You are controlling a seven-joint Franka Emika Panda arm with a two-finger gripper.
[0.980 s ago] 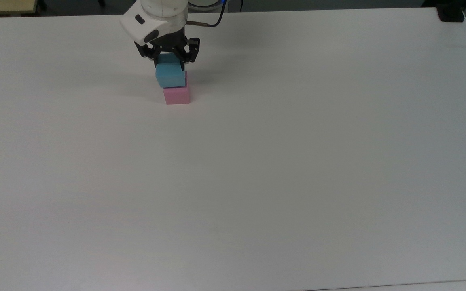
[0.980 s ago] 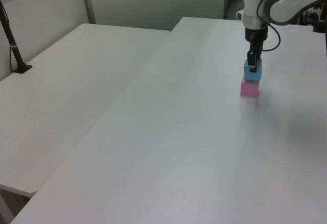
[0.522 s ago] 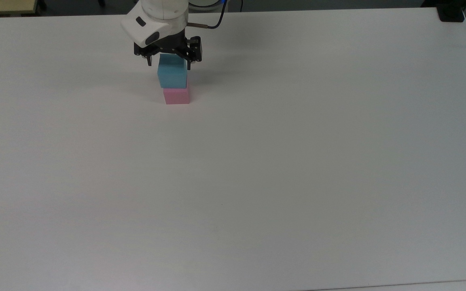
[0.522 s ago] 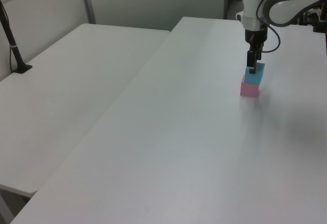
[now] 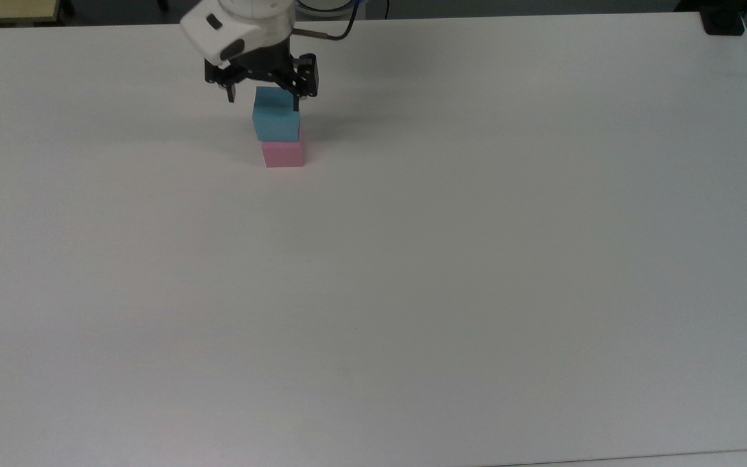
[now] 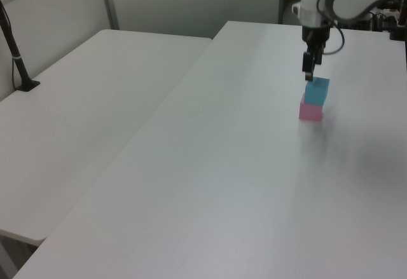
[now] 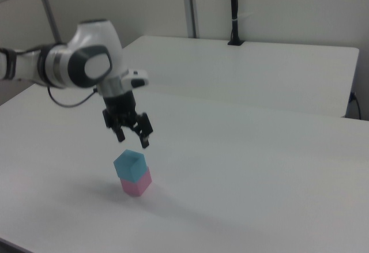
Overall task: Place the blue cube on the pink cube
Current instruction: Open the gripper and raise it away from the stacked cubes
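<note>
We see the blue cube (image 5: 276, 123) resting on top of the pink cube (image 5: 283, 154), the two touching and forming a short stack on the white bench (image 5: 412, 259). The blue cube sits a little askew on the pink one: in the top view it is shifted slightly toward the top view's left, and in the right view its edges are turned a little against those of the pink cube beneath.

The stack stands near the far edge of the bench in the top view, toward the top view's left half of that edge. In the left view it lies toward the far right part of the bench.

The tool (image 5: 262, 98) hangs just above the blue cube, its two fingers spread apart and holding nothing. In the right view we see the tool (image 7: 132, 140) clear of the blue cube (image 7: 130, 165), with open air between the fingertips and the cube's top face. In the left view the tool (image 6: 308, 74) hangs above the stack.

A second white table (image 6: 82, 95) stands beside the bench in the left view.
</note>
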